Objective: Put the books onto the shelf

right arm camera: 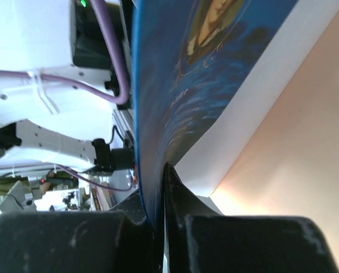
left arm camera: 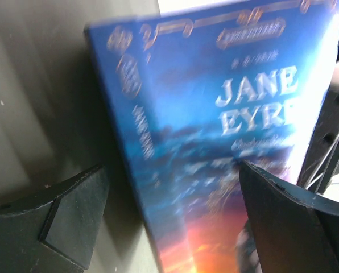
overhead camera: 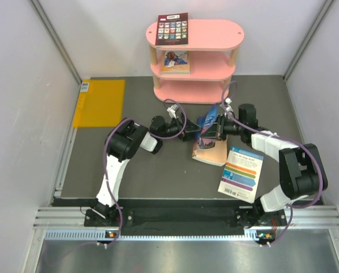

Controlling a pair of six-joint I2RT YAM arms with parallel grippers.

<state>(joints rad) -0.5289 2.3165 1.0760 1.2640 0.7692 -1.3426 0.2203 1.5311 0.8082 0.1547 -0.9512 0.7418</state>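
Book in play: blue sunset paperback [left arm camera: 215, 142], "JANE EYRE" in pale letters, gold scrollwork across the top, and deep night blue melting into orange low down.
Finish: glossy card cover with a thin lettered spine. The right wrist view catches a white block of pages at the edge.
Where: it's on the table [overhead camera: 152, 176] with its front cover lifted, mid-scene between the two arms. That's just near of the shelf [overhead camera: 215, 34] with the book's own peach pages [overhead camera: 212, 153] lying flat below the cover.
Right hand [right arm camera: 158, 193]: clamped hard on the cover's edge, black fingers pressed together either side of it.
Left hand [left arm camera: 170, 170]: fingers spread wide, and the book's spine side stands between them. Whether they touch it, can't tell.
Shelf build: three pink oval boards on pale round wooden posts, far centre.
On the shelf: dark red picture-grid book [overhead camera: 173, 29] is flat on the top board, and another paperback [overhead camera: 175, 61] is on the middle one.
Near right: white colour-striped book [overhead camera: 241, 173], flat on the dark matte surface.
Far left: flat yellow-orange rectangle [overhead camera: 99, 102].
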